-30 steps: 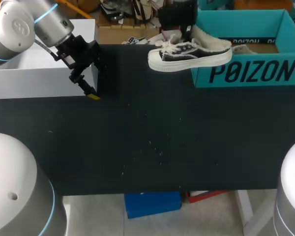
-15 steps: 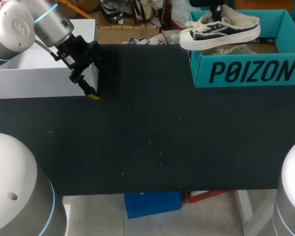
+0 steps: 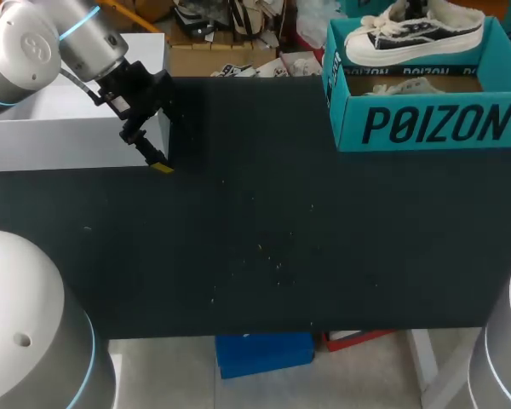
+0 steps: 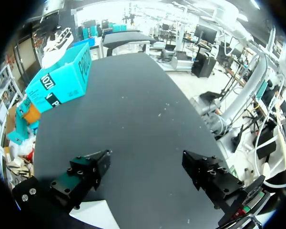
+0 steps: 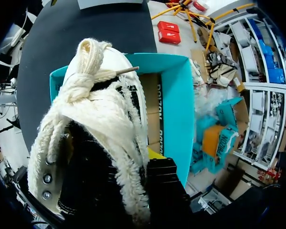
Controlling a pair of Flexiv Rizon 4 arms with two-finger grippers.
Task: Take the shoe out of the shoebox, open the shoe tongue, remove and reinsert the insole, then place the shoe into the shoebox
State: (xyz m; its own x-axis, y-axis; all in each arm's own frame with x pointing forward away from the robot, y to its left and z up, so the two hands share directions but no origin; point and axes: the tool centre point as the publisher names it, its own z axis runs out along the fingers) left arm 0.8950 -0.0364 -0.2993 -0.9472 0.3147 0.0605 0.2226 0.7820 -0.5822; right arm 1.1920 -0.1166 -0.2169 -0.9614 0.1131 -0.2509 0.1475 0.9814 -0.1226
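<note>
Final stage of the shoebox task. The shoe (image 3: pixel 413 32) – black canvas, white sole, pale fleece lining – hangs sole-down above the open teal shoebox (image 3: pixel 426 123) at the far right corner of the dark surface (image 3: pixel 281 239), not touching the box floor. In the right wrist view the right gripper (image 5: pixel 140 160) pinches the shoe at its fleece collar: one yellow tip shows against the outer side, while the other finger is hidden, apparently inside the shoe. The box opening lies directly beneath the shoe. A pale item lies on the box floor; what it is cannot be told.

The left gripper (image 4: pixel 145 160) hovers over the far-left part of the surface, just beside a white box (image 3: pixel 68 128). Its fingers are spread wide and hold nothing. It is well apart from the shoebox.

Progress, as judged from the arrangement: the shoe is out of the box and positioned over it, which suggests the closing step, placing the shoe inside, is in hand. Whether the tongue was opened and the insole removed and reseated cannot be confirmed – the shoe's interior is hidden by fleece and laces. What is left: lowering the shoe into the box, releasing it, and withdrawing the right arm.
</note>
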